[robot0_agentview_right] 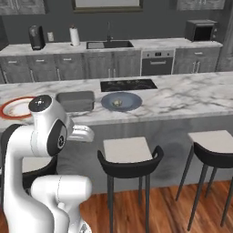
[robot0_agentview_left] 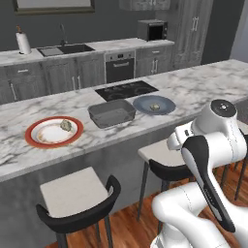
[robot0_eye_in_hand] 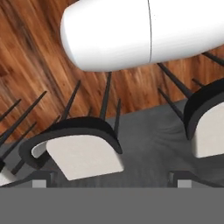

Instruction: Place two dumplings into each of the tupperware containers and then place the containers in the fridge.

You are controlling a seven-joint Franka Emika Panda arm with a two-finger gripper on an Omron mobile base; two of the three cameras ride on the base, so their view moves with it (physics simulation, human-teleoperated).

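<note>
One grey tupperware container (robot0_agentview_left: 111,112) (robot0_agentview_right: 75,101) sits on the marble island, and I see nothing inside it. To its left a red-rimmed white plate (robot0_agentview_left: 35,140) (robot0_agentview_right: 13,109) carries a dumpling (robot0_agentview_left: 65,126). On its right is a round blue-grey plate (robot0_agentview_left: 167,102) (robot0_agentview_right: 132,101) with another dumpling (robot0_agentview_left: 155,107) (robot0_agentview_right: 118,103). The second container and the fridge are out of view. My arm is folded low in front of the island. My gripper (robot0_eye_in_hand: 111,178) is open, its fingertips (robot0_eye_in_hand: 41,178) wide apart, facing down toward the stools and floor, far from the counter.
Black bar stools with pale seats (robot0_agentview_left: 72,193) (robot0_agentview_right: 126,151) (robot0_eye_in_hand: 83,153) stand against the island's grey side. A black cooktop (robot0_agentview_left: 126,89) lies behind the plates. The back counter has a sink (robot0_agentview_left: 65,49), oven (robot0_agentview_left: 119,67), microwave (robot0_agentview_left: 152,30) and paper towel roll (robot0_agentview_left: 23,42).
</note>
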